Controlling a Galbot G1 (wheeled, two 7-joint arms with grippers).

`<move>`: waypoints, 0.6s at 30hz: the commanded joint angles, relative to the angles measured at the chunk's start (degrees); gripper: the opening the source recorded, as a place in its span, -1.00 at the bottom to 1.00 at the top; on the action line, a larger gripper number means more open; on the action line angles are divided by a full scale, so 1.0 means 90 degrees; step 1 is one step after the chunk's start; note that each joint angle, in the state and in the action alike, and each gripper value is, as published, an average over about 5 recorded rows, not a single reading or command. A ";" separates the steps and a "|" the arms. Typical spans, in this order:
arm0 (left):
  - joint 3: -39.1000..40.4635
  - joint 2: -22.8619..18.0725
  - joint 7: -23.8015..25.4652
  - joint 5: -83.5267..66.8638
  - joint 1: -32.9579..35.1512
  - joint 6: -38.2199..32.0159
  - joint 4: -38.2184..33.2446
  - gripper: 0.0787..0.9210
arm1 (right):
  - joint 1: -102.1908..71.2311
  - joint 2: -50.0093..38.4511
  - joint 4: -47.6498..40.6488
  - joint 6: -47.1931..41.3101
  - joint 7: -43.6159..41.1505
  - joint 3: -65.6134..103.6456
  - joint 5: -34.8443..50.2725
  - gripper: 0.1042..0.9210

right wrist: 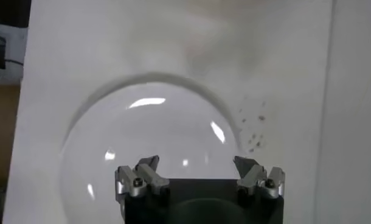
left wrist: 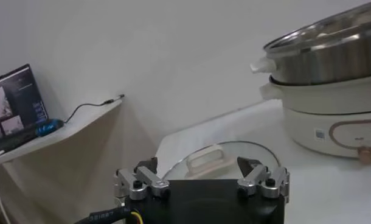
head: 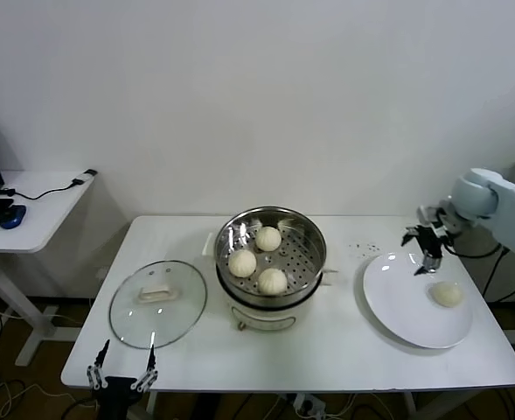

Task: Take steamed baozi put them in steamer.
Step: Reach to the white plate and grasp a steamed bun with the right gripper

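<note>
The steamer (head: 271, 254) stands in the middle of the table (head: 327, 350), and inside it I count three baozi (head: 272, 281) lying on the perforated bottom, near each other. To my right is the plate (head: 397, 306), and on it lies one baozi (head: 447, 294), on the plate's far right part. So there are four baozi in total: three in the steamer, one on the plate.

My right gripper (head: 428, 254) hangs above the far edge of the plate, with its fingers spread apart and nothing between them. The last baozi lies a little nearer to me and to the right of it, not touching it.

The glass lid (head: 158, 304) lies flat on the table, left of the steamer. My left gripper (head: 121, 374) waits at the near table edge, just before the lid, also spread wide and empty.
</note>
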 commanded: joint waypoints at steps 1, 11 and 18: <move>0.0015 -0.0027 0.0008 0.0066 -0.0007 -0.0013 0.0048 0.77 | -0.2343 -0.0177 -0.1329 0.0660 -0.0137 0.2507 -0.1553 0.76; 0.0030 -0.0059 0.0005 0.0180 -0.0054 0.0017 0.0107 0.77 | -0.2506 0.0596 -0.2465 0.1085 -0.0091 0.3249 -0.2130 0.76; 0.0035 -0.0072 -0.0007 0.0235 -0.0087 0.0040 0.0160 0.77 | -0.2485 0.0936 -0.2913 0.1175 -0.0104 0.3420 -0.2431 0.76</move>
